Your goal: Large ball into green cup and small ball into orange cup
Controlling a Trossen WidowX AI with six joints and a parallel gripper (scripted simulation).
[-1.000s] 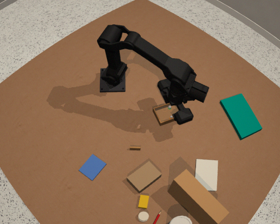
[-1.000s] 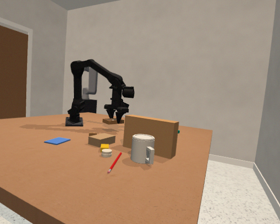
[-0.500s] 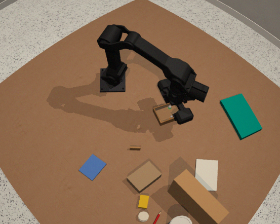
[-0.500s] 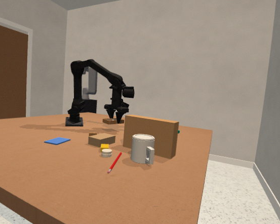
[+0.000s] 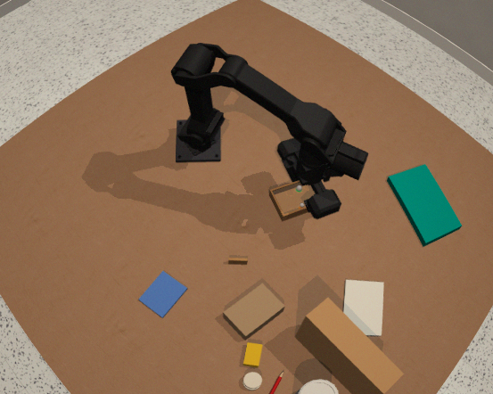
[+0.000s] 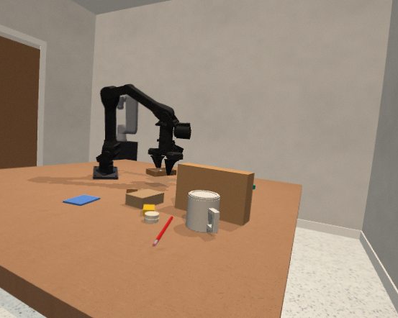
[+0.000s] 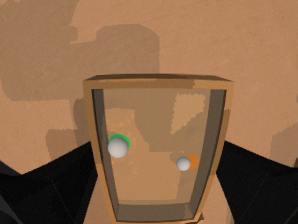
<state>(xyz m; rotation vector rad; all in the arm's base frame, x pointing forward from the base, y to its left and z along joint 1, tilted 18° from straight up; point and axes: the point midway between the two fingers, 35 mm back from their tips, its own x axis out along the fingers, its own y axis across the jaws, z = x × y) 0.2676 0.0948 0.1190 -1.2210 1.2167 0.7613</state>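
Puzzle [image 5: 288, 201] [image 6: 155, 173] [image 7: 159, 84] sits well in from the bench [image 5: 95, 267] [image 6: 95, 259] edges, with the gripper [image 5: 309, 189] [image 6: 164, 170] [image 7: 157, 145] squeezing its sides. A green block [image 5: 424, 205] [image 6: 254, 187] lies nearer the top view's right corner. Inside, the big ball [image 5: 299, 188] [image 7: 118, 148] overlaps the green cup [image 5: 299, 192] [image 7: 120, 136]; the little ball [image 5: 301, 205] [image 7: 183, 164] overlaps the orange cup [image 7: 194, 161].

Matt blk plastic-look finish on the arm [image 5: 267, 91] [image 6: 145, 98] and gripper [image 6: 164, 172], no shine on either, w/ smooth wood-look walls round the puzzle [image 5: 275, 203] [image 6: 156, 173] [image 7: 158, 84] and smooth, pale balls showing in it, lg one [image 7: 118, 148] and sm one [image 7: 183, 164] both softly shaded. Over to the tabletop [image 5: 118, 250] [image 6: 95, 244] [image 7: 35, 30], brown, faintly grained wood-look, mostly matt, and the mug, smooth ceramic-look, w/ a plain matt card-look box [image 5: 354, 345] [image 6: 214, 192] nearby & speckled, stone-look flr [image 5: 51, 58] [image 6: 325, 266].
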